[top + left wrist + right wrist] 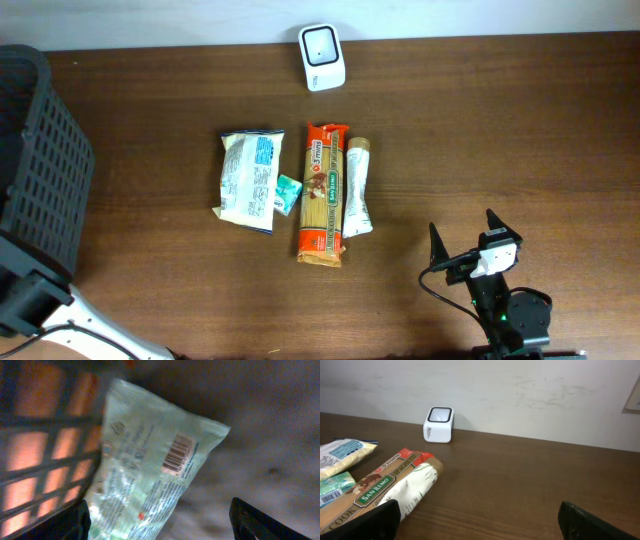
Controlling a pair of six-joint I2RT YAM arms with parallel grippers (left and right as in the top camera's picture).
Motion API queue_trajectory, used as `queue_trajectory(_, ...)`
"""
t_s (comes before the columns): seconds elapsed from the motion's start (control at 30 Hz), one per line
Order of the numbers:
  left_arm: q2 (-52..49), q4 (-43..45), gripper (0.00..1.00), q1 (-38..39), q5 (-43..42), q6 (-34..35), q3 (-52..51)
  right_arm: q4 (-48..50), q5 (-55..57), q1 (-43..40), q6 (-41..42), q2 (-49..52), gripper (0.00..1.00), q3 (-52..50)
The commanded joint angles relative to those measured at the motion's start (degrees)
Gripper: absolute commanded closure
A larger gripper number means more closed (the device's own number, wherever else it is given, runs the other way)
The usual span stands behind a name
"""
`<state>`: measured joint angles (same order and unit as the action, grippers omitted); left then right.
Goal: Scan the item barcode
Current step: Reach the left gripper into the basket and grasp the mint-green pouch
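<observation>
Down in the black mesh basket [45, 170], the pale green packet [150, 465] lies against its side with the barcode [177, 452] showing, looking light, soft and crinkly, best pinched at a sealed end, the left claw [159, 501] spread apart over it, the right claw [461, 222] gaping too

I noted: scanner [322, 57] was white, black window. Pasta packet [322, 195] orange, green label. Pouch [248, 180] white and blue. Sachet [288, 193] teal. Basket [40, 180] dark grey lattice. Table [500, 130] brown wood-grain. Green packet [150, 470] pale, black barcode stripes.
</observation>
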<state>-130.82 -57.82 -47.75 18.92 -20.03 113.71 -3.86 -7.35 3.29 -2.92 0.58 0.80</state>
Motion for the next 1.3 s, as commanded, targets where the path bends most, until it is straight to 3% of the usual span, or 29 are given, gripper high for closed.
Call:
queue_trajectory(0.0, -2.58, -1.18, 0.16, -1.38, 0.61, -0.90, -0.37, -0.02, 0.33, -0.31, 0.57, -0.37, 0.01, -0.48)
queue_trajectory(0.1, -3.58, -1.57, 0.23, -2.38, 0.59, -0.87, -0.44, -0.02, 0.33, -0.31, 0.57, -0.37, 0.01, -0.48)
queue_trajectory(0.27, -3.69, -0.96, 0.47, -2.80, -1.14, -0.85, -0.44, -0.02, 0.33, -0.31, 0.57, -0.37, 0.01, -0.48)
queue_trajectory(0.5, -4.52, -0.98, 0.57, -2.80, -3.87, -0.57, -0.52, -0.02, 0.33, -0.31, 0.57, -0.37, 0.01, -0.48)
queue_trajectory(0.57, -4.61, -0.94, 0.72, -2.78, -3.98, -0.39, -0.59, -0.02, 0.33, -0.31, 0.57, -0.37, 0.01, -0.48)
queue_trajectory(0.73, -4.59, -0.85, 1.00, -2.78, -4.15, -0.20, -0.57, -0.02, 0.33, -0.31, 0.57, -0.37, 0.01, -0.48)
queue_trajectory(0.9, -3.08, -0.96, 1.00, -1.01, -4.66, -0.17, 1.18, -0.02, 0.33, -0.33, 0.57, -0.37, 0.01, -0.48)
queue_trajectory(1.03, 0.96, -1.46, 1.00, 1.36, -10.01, 2.91, 5.44, -0.02, 0.33, -0.33, 0.57, -0.37, 0.01, -0.48)
queue_trajectory(1.1, 4.52, -1.88, 1.00, 2.45, -14.69, 4.15, 7.41, -0.02, 0.33, -0.33, 0.57, -0.37, 0.01, -0.48)
queue_trajectory(1.27, 13.86, -1.01, 1.00, 4.57, -15.34, 6.97, 9.49, -0.02, 0.33, -0.31, 0.57, -0.37, 0.01, -0.48)
